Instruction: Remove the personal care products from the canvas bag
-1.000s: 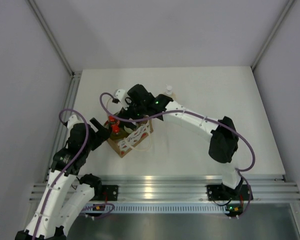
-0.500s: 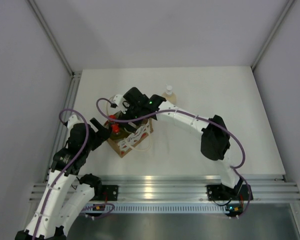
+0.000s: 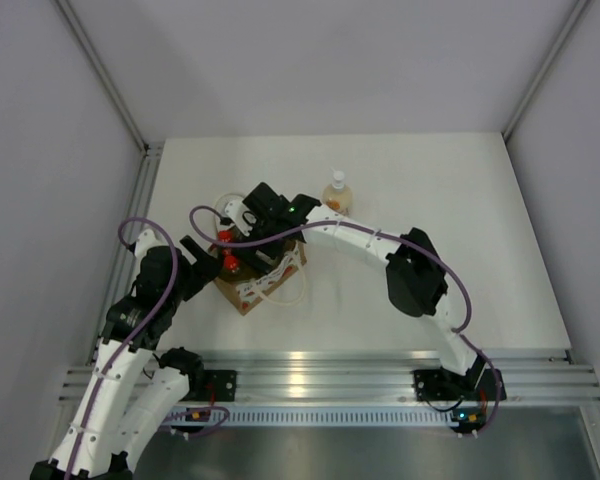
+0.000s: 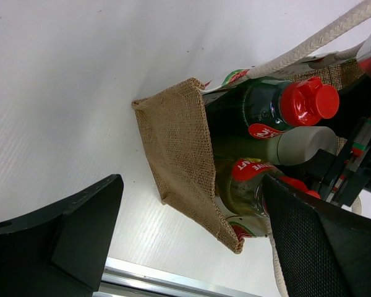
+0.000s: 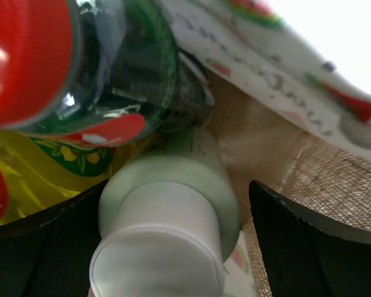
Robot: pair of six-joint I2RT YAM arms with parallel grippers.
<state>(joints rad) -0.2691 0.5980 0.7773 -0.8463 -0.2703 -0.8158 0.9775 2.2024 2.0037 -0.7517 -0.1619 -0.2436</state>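
Note:
The canvas bag (image 3: pixel 263 272) stands left of the table's middle; its burlap side (image 4: pixel 179 142) is in the middle of the left wrist view. Inside are a dark green bottle with a red cap (image 4: pixel 266 108), a white-capped bottle (image 4: pixel 300 145) and a yellow bottle (image 4: pixel 250 185). My right gripper (image 3: pixel 242 235) is lowered into the bag's mouth. In the right wrist view it is open (image 5: pixel 173 247), its fingers on either side of the white-capped bottle (image 5: pixel 167 216), with a gap on the right. My left gripper (image 4: pixel 191 247) is open around the bag's left corner. The pale-orange pump bottle (image 3: pixel 337 192) stands on the table behind the bag.
The bag's cream loop handle (image 4: pixel 321 37) crosses above the bottles. The aluminium rail (image 3: pixel 310 372) runs along the near edge, and white walls close in the left, back and right sides of the table (image 3: pixel 430 200).
My right gripper has moved left and down into the bag, uncovering the pump bottle behind it. The left arm has not moved.

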